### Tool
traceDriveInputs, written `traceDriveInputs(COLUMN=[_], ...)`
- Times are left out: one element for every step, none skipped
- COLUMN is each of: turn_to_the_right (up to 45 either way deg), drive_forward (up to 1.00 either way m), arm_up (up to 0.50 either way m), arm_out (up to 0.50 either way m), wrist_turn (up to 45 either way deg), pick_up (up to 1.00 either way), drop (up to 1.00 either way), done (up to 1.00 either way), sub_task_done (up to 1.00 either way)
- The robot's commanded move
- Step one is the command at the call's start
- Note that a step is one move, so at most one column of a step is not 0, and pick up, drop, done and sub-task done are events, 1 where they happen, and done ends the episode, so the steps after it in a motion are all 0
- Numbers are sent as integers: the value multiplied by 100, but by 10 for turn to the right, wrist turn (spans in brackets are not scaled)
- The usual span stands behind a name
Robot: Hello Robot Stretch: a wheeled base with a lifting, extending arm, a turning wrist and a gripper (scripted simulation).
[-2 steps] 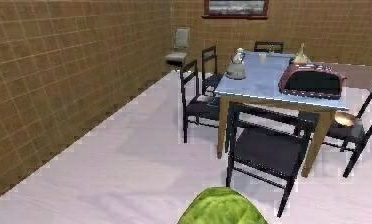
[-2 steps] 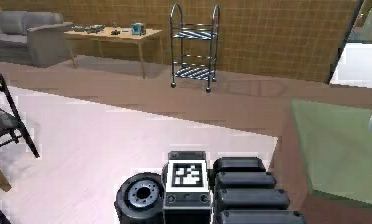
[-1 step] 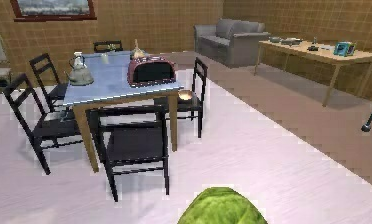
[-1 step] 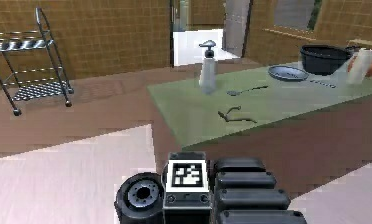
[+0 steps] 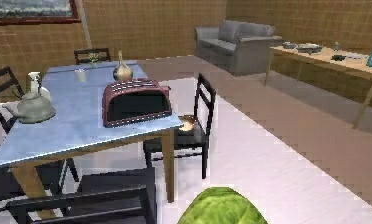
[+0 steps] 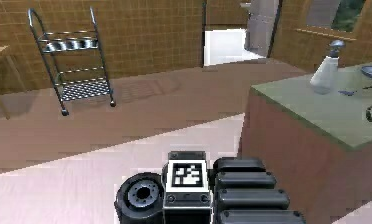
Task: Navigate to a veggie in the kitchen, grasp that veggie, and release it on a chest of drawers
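Veggie: I see one veggie [image 5: 222,207], a green, crinkled, rounded lump at the forward view's bottom edge, cut off by it. I can't tell what it rests on.
Claw: the gripper [image 6: 142,197] shows as a dark round body at the arm side view's bottom, left of one white square with black marks [image 6: 187,177]. I can't make out its far end, so I can't tell its state or whether it holds anything.
Arm: the arm [image 6: 252,190] is black, blocky, ribbed segments right of that square.
Table: one table [image 5: 54,130] with a smooth pale-blue top and wooden legs.
On it: one glossy dark-red toaster [image 5: 136,100], domed; one golden vase [image 5: 122,70], bulbous with a thin neck; one grey-green kettle [image 5: 35,105], squat and round.
Chairs: I count four chairs [image 5: 189,125], dark, with slatted backs, around the table.
Sofa: one grey sofa [image 5: 237,45], cushioned, against the brick-patterned wall.
Side table: one light wooden side table [image 5: 324,62] at the forward view's right.
Rack: one shiny metal rack [image 6: 74,60], tubular frame, two wire shelves.
Counter: one counter [image 6: 304,120], green top over reddish-brown sides, with one pale bottle [image 6: 327,68] standing on it.
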Motion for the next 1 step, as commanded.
traceDriveInputs(turn_to_the_right=[450], drive_forward=[0], arm_up=[0], arm_out=[0], wrist_turn=[0], pick_up=[0], drop=[0], done=[0], sub_task_done=[0])
